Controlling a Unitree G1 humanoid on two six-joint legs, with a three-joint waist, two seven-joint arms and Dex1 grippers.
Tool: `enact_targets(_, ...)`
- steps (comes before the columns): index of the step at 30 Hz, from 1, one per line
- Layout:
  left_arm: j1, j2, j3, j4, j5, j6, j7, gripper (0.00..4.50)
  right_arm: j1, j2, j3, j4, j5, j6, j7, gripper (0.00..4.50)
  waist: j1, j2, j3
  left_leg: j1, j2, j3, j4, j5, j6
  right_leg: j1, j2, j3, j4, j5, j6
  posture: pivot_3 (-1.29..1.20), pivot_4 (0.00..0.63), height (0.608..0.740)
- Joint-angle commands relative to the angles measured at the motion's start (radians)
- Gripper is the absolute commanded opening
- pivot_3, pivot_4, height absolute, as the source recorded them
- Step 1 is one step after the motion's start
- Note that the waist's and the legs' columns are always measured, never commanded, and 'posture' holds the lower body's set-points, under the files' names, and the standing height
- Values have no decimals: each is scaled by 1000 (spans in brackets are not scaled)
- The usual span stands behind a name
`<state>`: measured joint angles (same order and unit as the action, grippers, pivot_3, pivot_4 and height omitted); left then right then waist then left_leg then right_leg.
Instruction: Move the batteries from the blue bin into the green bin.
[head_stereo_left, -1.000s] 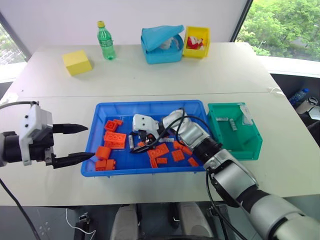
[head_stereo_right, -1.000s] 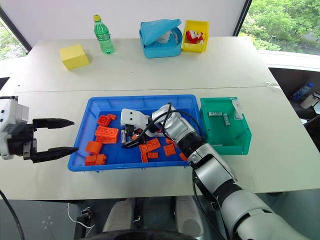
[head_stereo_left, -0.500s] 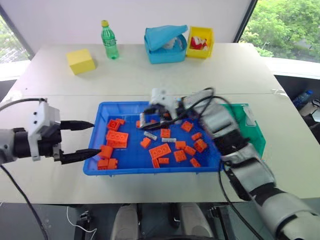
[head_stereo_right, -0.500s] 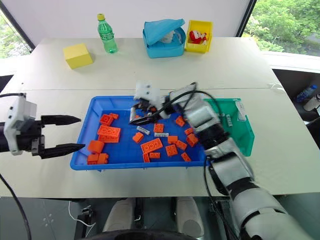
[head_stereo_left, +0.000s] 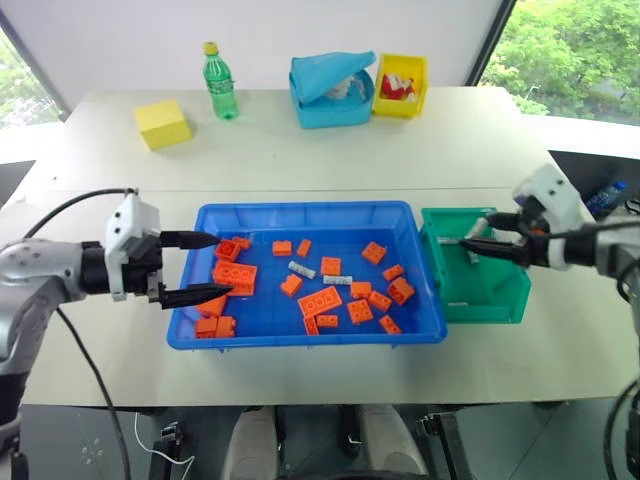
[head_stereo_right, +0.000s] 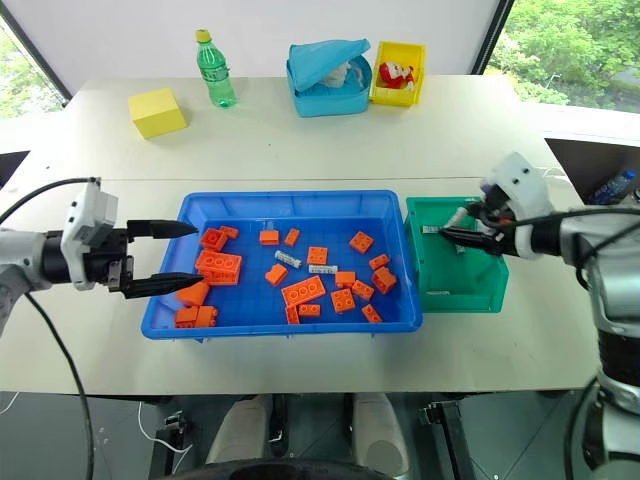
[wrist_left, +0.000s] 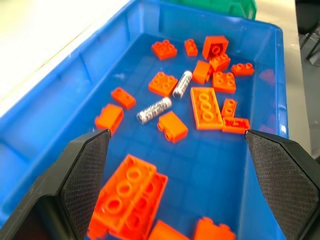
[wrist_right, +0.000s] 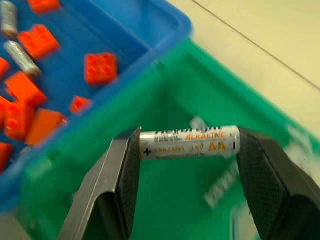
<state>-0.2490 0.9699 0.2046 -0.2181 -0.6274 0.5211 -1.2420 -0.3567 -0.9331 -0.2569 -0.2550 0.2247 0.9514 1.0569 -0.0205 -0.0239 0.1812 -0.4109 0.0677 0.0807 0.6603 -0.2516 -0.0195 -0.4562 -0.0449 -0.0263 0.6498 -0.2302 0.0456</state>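
Blue bin (head_stereo_left: 200, 320) sits at the table's (head_stereo_left: 300, 160) near edge, green bin (head_stereo_left: 500, 300) touching its right wall. Right gripper (wrist_right: 187, 150) hangs over the green bin, pinching one battery (wrist_right: 189, 142) end to end; white, orange "AA" print. Two more batteries (head_stereo_left: 318, 274) lie mid-bin among orange bricks (head_stereo_left: 320, 300). Left gripper (head_stereo_left: 212, 264) spread wide over the bin's left rim. Far half of table mostly bare.

batteries in blue bin (head_stereo_left: 205, 330): 2 (wrist_left: 154, 110) | yellow bin (head_stereo_left: 409, 88): 1 | bottle (head_stereo_left: 217, 82): 1
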Motion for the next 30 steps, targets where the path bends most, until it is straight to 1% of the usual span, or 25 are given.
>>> enact_targets(1,-40,0,-5,23,0,-16,-18,4500,12,-33,-19,-41,25,-50,-19,4259,0,0,0,0,0,0,0,0,0,0,0,0,0,0,0,0,150,736)
enact_targets(2,-48,-1,-8,27,0,-16,-21,4500,-7,-32,-6,-37,32,-56,-25,4441,0,0,0,0,0,0,0,0,0,0,0,0,0,0,0,0,150,736)
enact_targets(5,-64,-3,-12,27,-8,-8,-27,4500,-119,1,61,-26,67,-70,-33,4441,-2,0,0,0,0,1,0,0,0,0,0,1,0,0,-1,0,150,736)
enact_targets(7,-70,-4,-12,18,-19,2,-28,4500,-212,53,133,-32,98,-57,-36,4441,-3,0,0,0,0,1,0,0,0,-1,0,1,0,0,-1,0,150,736)
enact_targets(11,-72,-3,-17,-9,-28,17,-29,4500,-361,225,305,-34,133,-16,-71,4441,-1,0,0,0,0,0,0,0,0,-1,1,1,0,0,0,0,150,736)
enact_targets(16,-61,1,-20,-43,-31,24,-29,4500,-432,377,532,37,71,-42,-113,4441,10,0,0,-4,0,0,0,0,0,-3,0,0,0,0,0,0,150,736)
enact_targets(19,-52,1,-13,-67,-38,34,-19,4500,-438,440,629,106,20,-90,-141,3656,10,0,0,-8,0,-1,4,0,0,-4,-1,-1,0,0,0,0,150,736)
enact_targets(21,-43,0,-8,-85,-44,44,-12,4500,-439,465,665,141,-1,-114,-150,2562,9,0,0,-9,-1,-1,5,0,0,-4,-2,-1,-1,0,0,0,150,736)
enact_targets(23,-33,-1,0,-105,-53,54,-4,4500,-443,487,689,179,-20,-142,-155,1572,8,0,0,-9,-1,-1,5,0,0,-4,-2,-1,-1,1,1,0,150,736)
enact_targets(30,-14,0,11,-146,-75,74,19,4500,-442,519,733,299,-93,-255,-150,1572,7,0,0,-9,-1,-2,5,0,0,-4,-1,-1,0,1,1,0,150,736)
